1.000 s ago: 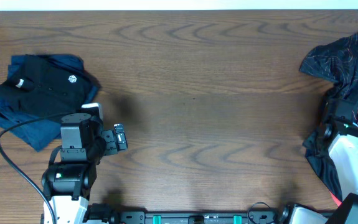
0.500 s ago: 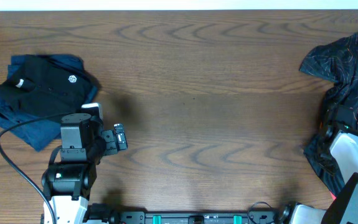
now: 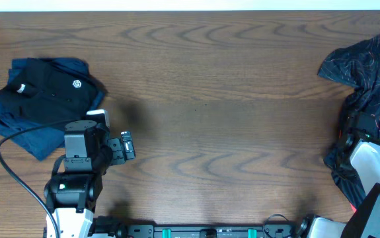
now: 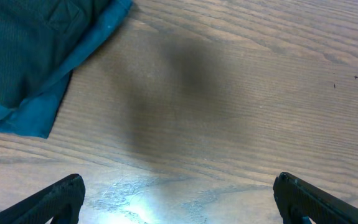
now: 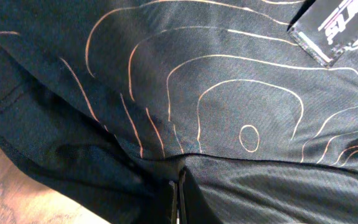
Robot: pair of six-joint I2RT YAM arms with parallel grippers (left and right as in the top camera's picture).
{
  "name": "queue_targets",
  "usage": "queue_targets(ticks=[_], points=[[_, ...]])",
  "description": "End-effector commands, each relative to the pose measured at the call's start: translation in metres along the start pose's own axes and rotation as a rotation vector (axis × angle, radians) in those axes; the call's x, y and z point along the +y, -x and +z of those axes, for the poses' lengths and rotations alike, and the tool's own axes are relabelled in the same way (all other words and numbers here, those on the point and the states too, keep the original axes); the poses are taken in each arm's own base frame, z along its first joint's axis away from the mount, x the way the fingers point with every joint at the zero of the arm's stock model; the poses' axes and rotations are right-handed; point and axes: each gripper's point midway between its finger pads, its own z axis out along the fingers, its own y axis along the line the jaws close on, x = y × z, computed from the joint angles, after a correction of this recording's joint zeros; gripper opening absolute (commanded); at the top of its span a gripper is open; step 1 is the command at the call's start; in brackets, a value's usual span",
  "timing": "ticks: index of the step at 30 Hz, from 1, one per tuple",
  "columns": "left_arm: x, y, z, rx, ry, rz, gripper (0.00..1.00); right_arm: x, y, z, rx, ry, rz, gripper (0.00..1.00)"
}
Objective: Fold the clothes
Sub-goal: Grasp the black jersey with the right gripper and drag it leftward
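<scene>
Two claws belong to me, and I begin with the right claw [image 5: 179, 190]. Its fingers are pressed together at the lower edge of my wrist view, and they pinch a fold of the black jersey [image 5: 228, 93] between them. Thin orange contour lines run in rings over the cloth just above the grip, and a printed patch [image 5: 337, 28] with white letters lies at the upper right corner. From above, this jersey is a crumpled heap at the right edge of the wooden surface [image 3: 229, 79]; my right arm stands over its lower part, so the claw is hidden there. My left claw [image 4: 177, 190] is spread wide, with the dark fingertips far apart, and it hovers above the wood. Near it, to the upper left in the wrist view, a corner of a blue garment [image 4: 35, 68] lies flat. Farther off, at the left side of the surface, a black polo [image 3: 47, 99] with a small white emblem [image 3: 76, 84] rests on that blue garment, well apart from the jersey. A black cable [image 3: 4, 142] curves toward my left arm.
</scene>
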Motion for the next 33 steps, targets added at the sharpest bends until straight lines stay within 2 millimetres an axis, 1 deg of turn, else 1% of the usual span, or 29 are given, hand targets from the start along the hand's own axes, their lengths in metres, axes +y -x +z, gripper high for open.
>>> queue_targets(ticks=[1,4,6,8,9,11,12,14,15,16,17,18,21,22,23,25,26,28,30,31,32,33], points=[[-0.002,0.01,-0.006,-0.024,-0.009,-0.008,0.98,0.002,-0.005,-0.002,0.023,0.025,0.011,0.01],[-0.002,0.011,-0.006,-0.03,-0.01,-0.007,0.98,0.019,-0.001,-0.02,0.033,0.149,-0.04,0.01],[-0.002,0.012,-0.006,-0.033,-0.01,-0.007,0.98,0.039,0.009,-0.045,-0.002,0.283,-0.109,0.01],[-0.003,0.012,-0.006,-0.034,-0.011,-0.008,0.98,0.07,0.017,-0.084,-0.053,0.495,-0.203,0.01],[-0.003,0.012,-0.006,-0.035,-0.011,-0.008,0.98,0.089,0.018,-0.111,-0.077,0.626,-0.256,0.01],[-0.003,0.012,-0.006,-0.035,-0.011,-0.008,0.98,0.119,0.012,-0.165,-0.128,0.85,-0.394,0.01],[-0.003,0.012,-0.006,-0.035,-0.011,-0.008,0.98,0.131,0.007,-0.19,-0.161,0.927,-0.467,0.01],[-0.003,0.013,-0.006,-0.035,-0.011,-0.008,0.98,0.149,-0.007,-0.222,-0.222,1.001,-0.609,0.01],[-0.003,0.012,-0.006,-0.034,-0.011,-0.008,0.98,0.16,-0.017,-0.236,-0.255,1.025,-0.689,0.01],[-0.003,0.012,-0.006,-0.035,-0.011,-0.008,0.98,0.169,-0.028,-0.244,-0.277,1.042,-0.754,0.01],[-0.003,0.012,-0.006,-0.034,-0.011,-0.008,0.98,0.18,-0.04,-0.25,-0.292,1.049,-0.817,0.01],[-0.003,0.012,-0.006,-0.034,-0.011,-0.008,0.98,0.189,-0.053,-0.251,-0.301,1.035,-0.872,0.01],[-0.006,0.012,-0.006,-0.031,-0.029,-0.007,0.98,0.21,-0.08,-0.243,-0.302,0.957,-0.965,0.01],[-0.007,0.012,-0.006,-0.03,-0.035,-0.008,0.98,0.22,-0.091,-0.24,-0.298,0.947,-1.004,0.01],[-0.007,0.012,-0.006,-0.03,-0.037,-0.008,0.98,0.231,-0.103,-0.239,-0.292,0.955,-1.049,0.01],[-0.007,0.012,-0.006,-0.03,-0.037,-0.008,0.98,0.253,-0.122,-0.239,-0.297,0.98,-1.112,0.01],[-0.007,0.012,-0.006,-0.03,-0.037,-0.008,0.98,0.266,-0.131,-0.24,-0.313,1.0,-1.14,0.01],[-0.008,0.011,-0.006,-0.029,-0.042,-0.007,0.98,0.294,-0.141,-0.246,-0.368,1.053,-1.171,0.01],[-0.011,0.011,-0.006,-0.026,-0.059,-0.007,0.98,0.322,-0.148,-0.258,-0.448,1.128,-1.18,0.01],[-0.012,0.011,-0.006,-0.025,-0.064,-0.008,0.98,0.335,-0.15,-0.265,-0.483,1.165,-1.166,0.01],[-0.013,0.011,-0.006,-0.024,-0.073,-0.012,0.98,0.349,-0.147,-0.274,-0.527,1.206,-1.118,0.01],[-0.014,0.011,-0.007,-0.025,-0.079,-0.017,0.98,0.358,-0.142,-0.279,-0.556,1.227,-1.068,0.01]])
